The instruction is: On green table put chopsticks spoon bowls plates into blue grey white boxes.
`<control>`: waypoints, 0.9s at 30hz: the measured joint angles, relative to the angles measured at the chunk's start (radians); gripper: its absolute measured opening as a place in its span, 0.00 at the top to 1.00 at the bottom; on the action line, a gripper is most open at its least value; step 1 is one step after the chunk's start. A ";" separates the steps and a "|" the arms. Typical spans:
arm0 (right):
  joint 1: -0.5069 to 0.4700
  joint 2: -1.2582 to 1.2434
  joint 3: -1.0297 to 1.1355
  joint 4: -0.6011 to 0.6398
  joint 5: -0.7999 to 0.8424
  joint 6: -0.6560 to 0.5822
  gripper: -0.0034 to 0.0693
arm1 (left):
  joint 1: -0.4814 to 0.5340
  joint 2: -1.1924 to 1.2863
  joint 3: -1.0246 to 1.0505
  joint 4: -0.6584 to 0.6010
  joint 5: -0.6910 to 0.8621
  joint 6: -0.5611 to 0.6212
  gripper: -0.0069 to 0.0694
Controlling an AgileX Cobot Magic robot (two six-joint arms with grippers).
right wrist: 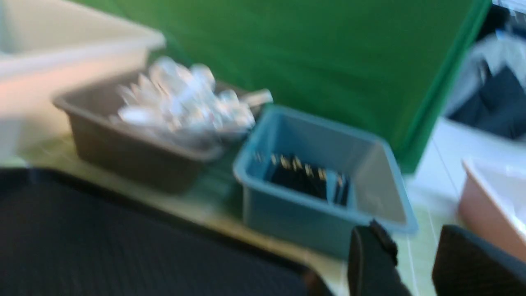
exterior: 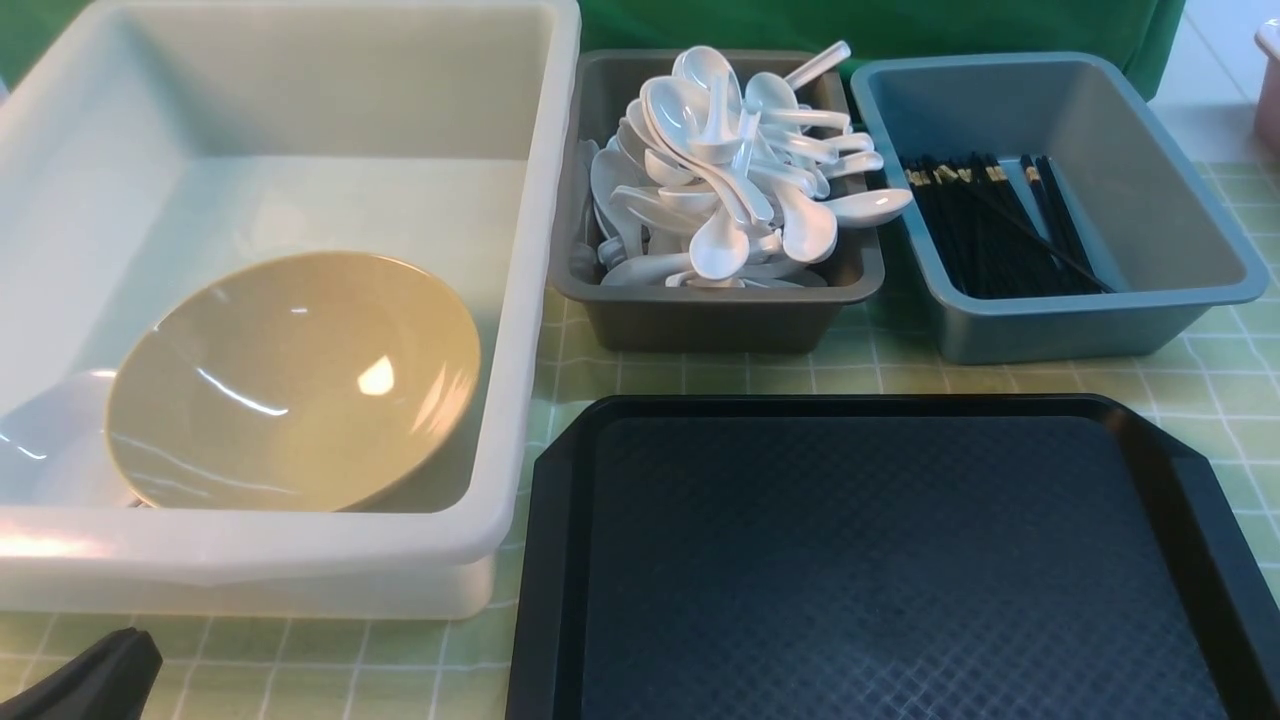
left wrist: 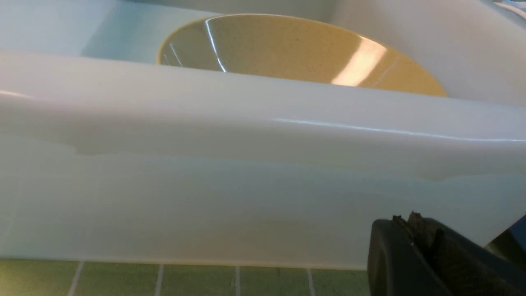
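From the front we see the green table (exterior: 700, 378) carrying three boxes in a row. The white tub (exterior: 520, 300) holds the olive-tan bowl (exterior: 292, 380), tilted against something white beneath its left edge (a plate, perhaps; we cannot tell). The dark grey box (exterior: 715, 310) is heaped with white spoons (exterior: 735, 170), and the blue-grey box (exterior: 1180, 240) holds the black chopsticks (exterior: 990, 230) lying flat on its floor. A black tray (exterior: 880, 560) sits nearest us, in front of the two smaller boxes. Only a dark tip of the left gripper (exterior: 95, 680) shows at the bottom corner, just short of the tub's near wall.

In the left wrist view, the left gripper's fingers (left wrist: 415, 250) are pressed together with nothing between them. The tub's wall (left wrist: 246, 197) stands directly ahead of them, the bowl (left wrist: 296, 53) beyond and above its rim.

The right wrist view is blurred. The right gripper (right wrist: 415, 255) has its fingers (right wrist: 370, 259) parted with nothing between them. The blue-grey box (right wrist: 320, 205) with the chopsticks (right wrist: 304, 176) lies just beyond the fingertips, the dark grey box (right wrist: 135, 152) of spoons (right wrist: 185, 102) farther off to one side, the tray (right wrist: 123, 246) beside the fingers.
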 joint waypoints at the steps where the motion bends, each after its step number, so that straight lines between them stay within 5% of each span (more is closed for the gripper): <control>1: -0.001 0.000 0.021 -0.032 0.001 0.031 0.63 | 0.000 0.000 0.000 0.000 0.000 0.000 0.91; 11: -0.129 0.000 0.204 -0.072 0.026 0.107 0.63 | 0.000 0.000 0.000 0.000 0.000 -0.004 0.91; 27: -0.136 0.000 0.265 -0.073 -0.019 0.107 0.63 | 0.000 0.000 0.000 0.000 0.000 -0.008 0.91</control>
